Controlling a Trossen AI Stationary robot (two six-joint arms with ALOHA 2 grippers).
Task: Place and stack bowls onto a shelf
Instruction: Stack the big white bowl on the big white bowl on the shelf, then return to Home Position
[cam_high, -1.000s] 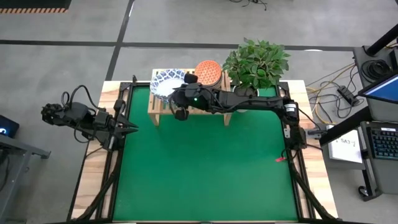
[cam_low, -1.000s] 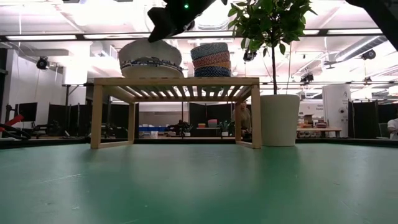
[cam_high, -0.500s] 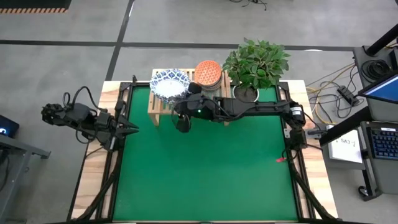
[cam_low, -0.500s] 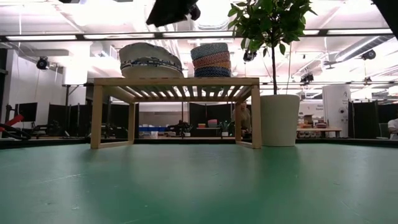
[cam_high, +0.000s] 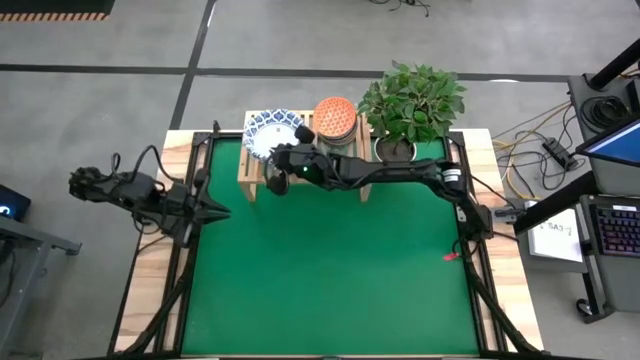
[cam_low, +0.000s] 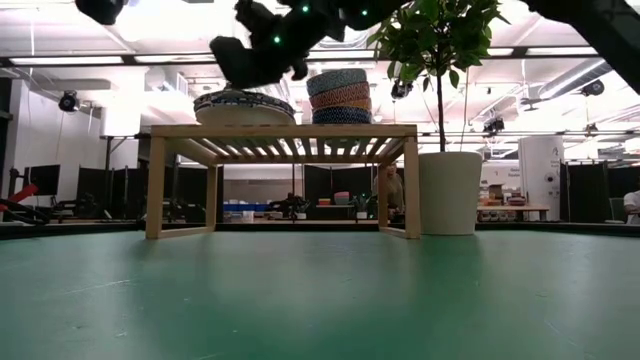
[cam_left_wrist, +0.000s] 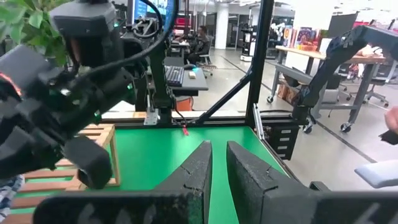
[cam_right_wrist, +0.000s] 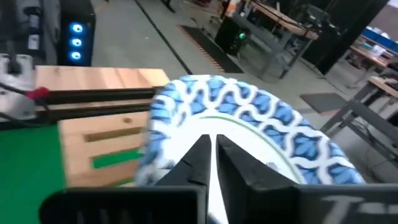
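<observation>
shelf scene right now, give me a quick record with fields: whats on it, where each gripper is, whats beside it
shelf: light-wood rack at the far edge of the green mat
left end of shelf: white bowls with blue patterned rims, stacked
right half of shelf: stack of smaller bowls, red-orange one on top in the high view
right gripper: over the shelf's left end, at the white bowl stack; fingers close together in its wrist view
left gripper: waiting at the mat's left edge, fingers nearly together
beside shelf: potted plant in a white pot, at its right end
</observation>
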